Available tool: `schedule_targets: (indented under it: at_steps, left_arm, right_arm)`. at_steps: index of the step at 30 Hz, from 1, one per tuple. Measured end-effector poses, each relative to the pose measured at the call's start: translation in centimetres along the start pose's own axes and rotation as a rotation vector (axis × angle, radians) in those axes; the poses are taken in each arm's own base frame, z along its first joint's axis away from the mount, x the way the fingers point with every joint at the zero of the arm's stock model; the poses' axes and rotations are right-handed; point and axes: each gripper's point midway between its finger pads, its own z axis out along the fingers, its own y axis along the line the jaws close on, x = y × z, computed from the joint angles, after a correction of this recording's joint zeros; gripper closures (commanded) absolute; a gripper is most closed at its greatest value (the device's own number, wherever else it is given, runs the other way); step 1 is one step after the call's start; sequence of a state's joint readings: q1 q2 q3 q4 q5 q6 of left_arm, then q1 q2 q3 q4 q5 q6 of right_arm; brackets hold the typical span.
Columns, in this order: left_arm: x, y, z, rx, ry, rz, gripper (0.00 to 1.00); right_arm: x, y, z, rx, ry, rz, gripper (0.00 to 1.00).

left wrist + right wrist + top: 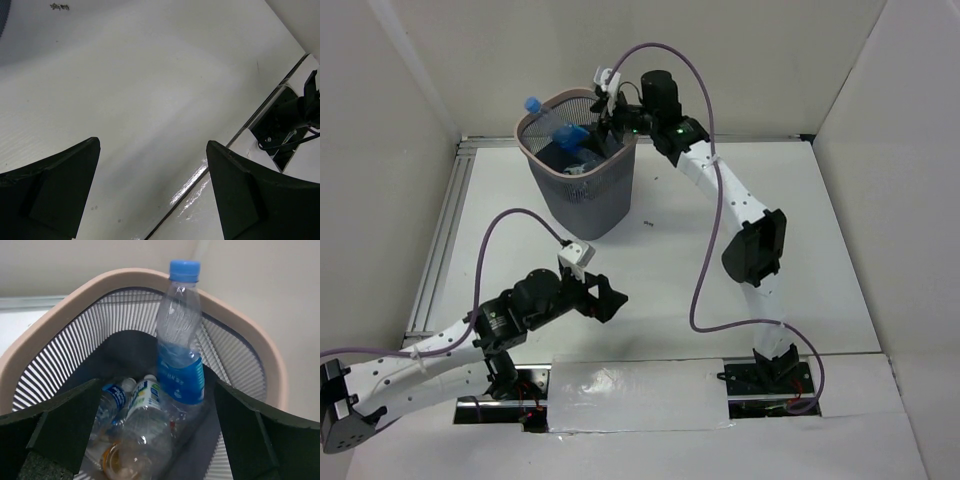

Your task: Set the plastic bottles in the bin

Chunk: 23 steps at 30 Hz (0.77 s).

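Observation:
The dark grey mesh bin (582, 200) with a pinkish rim (90, 287) stands at the back left of the table. Several clear plastic bottles lie inside it. A tall bottle with a blue label and blue cap (179, 355) leans against the far wall, its cap above the rim (533, 104). A green-white labelled bottle (145, 420) and a small blue-labelled bottle (111, 402) lie at the bottom. My right gripper (152, 440) is open and empty, just above the bin's right rim (605, 125). My left gripper (152, 192) is open and empty over bare table (612, 298).
White walls close in the table at the back and both sides. A metal rail (440, 240) runs along the left edge. The right arm's base mount (292, 112) sits at the near edge by a taped white strip (640, 395). A small dark mark (648, 222) is beside the bin.

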<state>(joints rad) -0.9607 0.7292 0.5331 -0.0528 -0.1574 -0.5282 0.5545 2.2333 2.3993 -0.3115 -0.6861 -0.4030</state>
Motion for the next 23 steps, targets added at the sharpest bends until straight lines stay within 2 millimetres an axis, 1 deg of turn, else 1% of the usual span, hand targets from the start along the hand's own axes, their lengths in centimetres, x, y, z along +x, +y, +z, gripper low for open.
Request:
schedule_targets:
  at_steps: [1,3,5,6,8,9,10,11,12,13,14,15,16,17,19,20,21,23]
  left_arm:
    - [0.0,0.0,0.0,0.000,0.001,0.000,0.00]
    - [0.2,0.1,0.2,-0.003,0.008,0.002,0.00]
    - [0.7,0.2,0.6,-0.010,0.027,0.005,0.00]
    - [1.1,0.3,0.9,-0.014,0.043,0.009,0.00]
    - [2.0,0.6,1.6,-0.026,0.077,0.016,0.00]
    - [2.3,0.6,1.9,-0.030,0.091,0.018,0.00]
    - [2.5,0.6,2.2,-0.032,0.105,0.021,0.00]
    - [2.7,0.6,2.5,-0.033,0.113,0.023,0.00]
    - [2.7,0.5,2.7,-0.035,0.118,0.024,0.00]
    - [2.5,0.4,2.9,-0.033,0.119,0.025,0.00]
    - [2.3,0.3,3.1,-0.030,0.118,0.029,0.00]
    - [2.1,0.2,3.3,-0.030,0.118,0.035,0.00]
    - [1.6,0.2,3.6,-0.028,0.117,0.035,0.00]
    - [1.1,0.1,3.8,-0.029,0.112,0.032,0.00]
    - [-0.1,0.4,4.2,-0.041,0.096,0.021,0.00]
    - [-0.7,0.7,4.3,-0.048,0.086,0.014,0.00]
    - [-1.2,1.0,4.3,-0.056,0.076,0.008,0.00]
    - [-2.1,1.9,4.3,-0.075,0.058,-0.007,0.00]
  right_arm:
    - [-0.6,0.0,-0.9,0.012,0.004,0.006,0.00]
    - [-2.0,-1.4,-2.8,0.094,0.011,0.026,0.00]
    - [-4.4,-3.0,-5.5,0.210,0.007,0.040,0.00]
    - [-5.8,-4.0,-7.2,0.273,0.001,0.044,0.00]
    - [-8.3,-6.1,-11.9,0.420,-0.009,0.053,0.00]
    - [-9.1,-7.2,-14.8,0.500,-0.004,0.064,0.00]
    - [-9.4,-8.1,-17.6,0.576,0.008,0.078,0.00]
    - [-9.1,-9.1,-21.1,0.670,0.029,0.096,0.00]
    - [-8.4,-9.6,-24.2,0.749,0.061,0.122,0.00]
    - [-7.1,-10.1,-27.4,0.835,0.095,0.150,0.00]
    - [-5.3,-10.1,-30.0,0.913,0.142,0.187,0.00]
    - [-3.1,-9.6,-32.0,0.970,0.198,0.230,0.00]
    - [-0.9,-8.6,-33.5,1.008,0.251,0.272,0.00]
    - [1.6,-7.5,-34.4,1.029,0.304,0.312,0.00]
    - [7.3,-3.8,-36.2,1.042,0.439,0.410,0.00]
    - [9.8,-2.1,-36.8,1.038,0.497,0.452,0.00]
    - [11.9,-0.4,-37.6,1.042,0.541,0.489,0.00]
    - [14.8,2.6,-39.4,1.051,0.610,0.550,0.00]
